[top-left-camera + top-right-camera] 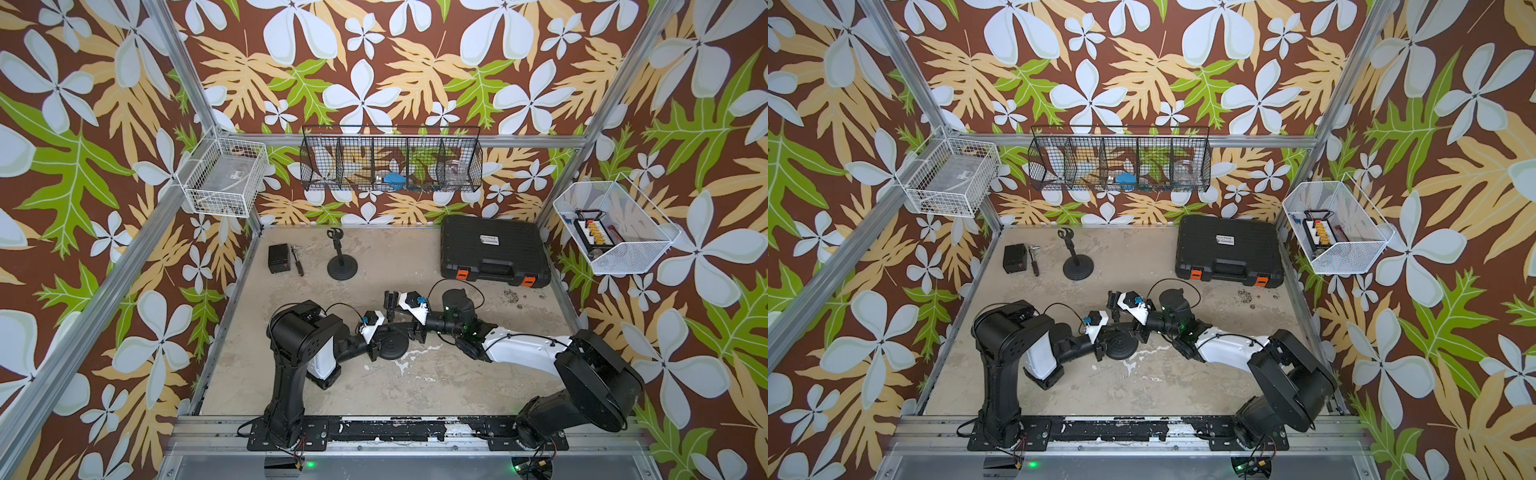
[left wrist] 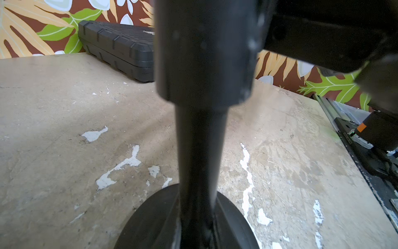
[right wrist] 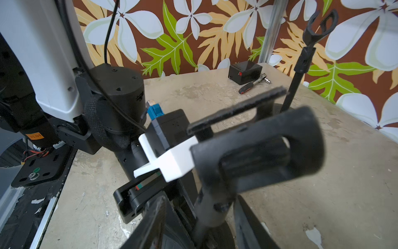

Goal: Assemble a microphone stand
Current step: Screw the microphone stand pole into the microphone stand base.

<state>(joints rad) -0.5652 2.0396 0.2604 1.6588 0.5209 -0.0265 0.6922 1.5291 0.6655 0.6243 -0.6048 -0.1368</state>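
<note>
One of two mic stands [image 1: 395, 347], middle of the desk [image 1: 457, 374]: left end effector [image 1: 384, 332] clamped on its pole [image 2: 200, 151] to steady it, right end effector [image 3: 200, 200] spread around the clip [image 3: 258, 151], probably to screw it on

A robotics lab cell is indicated: a worn worktop [image 1: 374, 386] is enclosed by aluminium framing [image 1: 187, 70] and patterned walls [image 1: 374, 62], with wire baskets [image 1: 357, 162] hung around.
</note>
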